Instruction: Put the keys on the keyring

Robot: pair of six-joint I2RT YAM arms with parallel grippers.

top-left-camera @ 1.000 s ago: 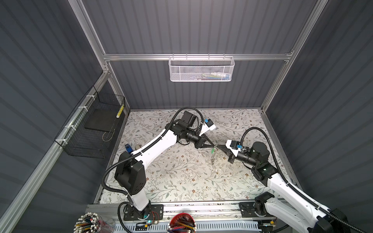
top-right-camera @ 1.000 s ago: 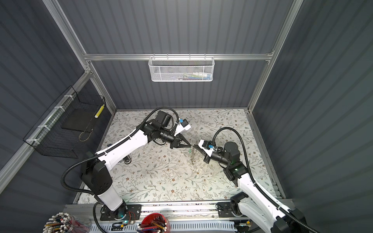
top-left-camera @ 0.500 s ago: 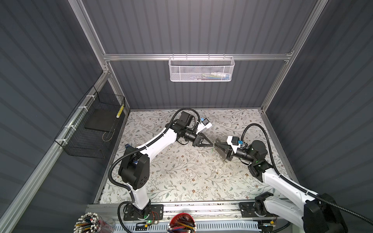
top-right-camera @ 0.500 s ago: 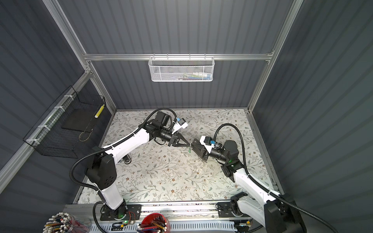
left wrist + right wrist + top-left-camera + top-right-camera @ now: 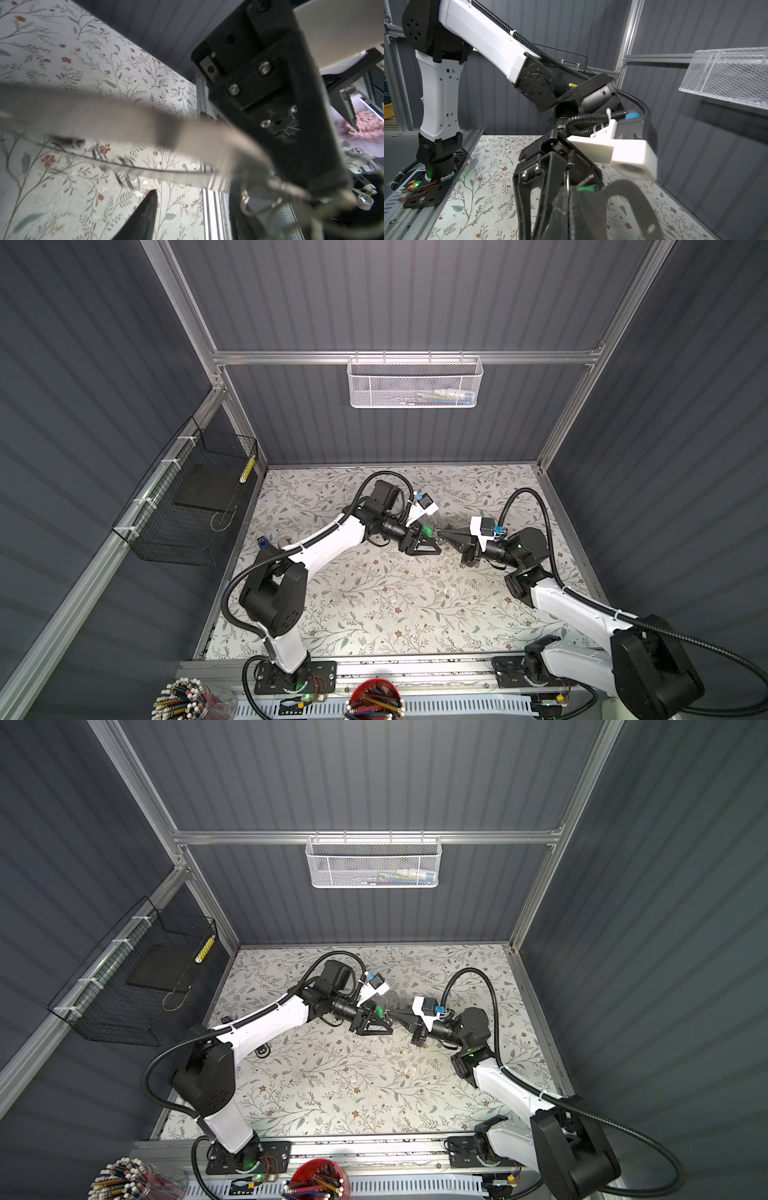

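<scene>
Although the right gripper (image 5: 444,536) was clamped on the keyring (image 5: 623,186), raised above the far middle of the table (image 5: 374,605), and the left gripper (image 5: 436,542) stood with jaws apart beside the green-tagged key (image 5: 426,531) at the ring's edge, whether that key was threaded on could not be told and the second key was not seen, so the task looked at best half done. Bare tabletop lay open on the near side and to the left, while the far wall (image 5: 374,435) and right-hand rail (image 5: 569,539) stood well apart from both grippers.
</scene>
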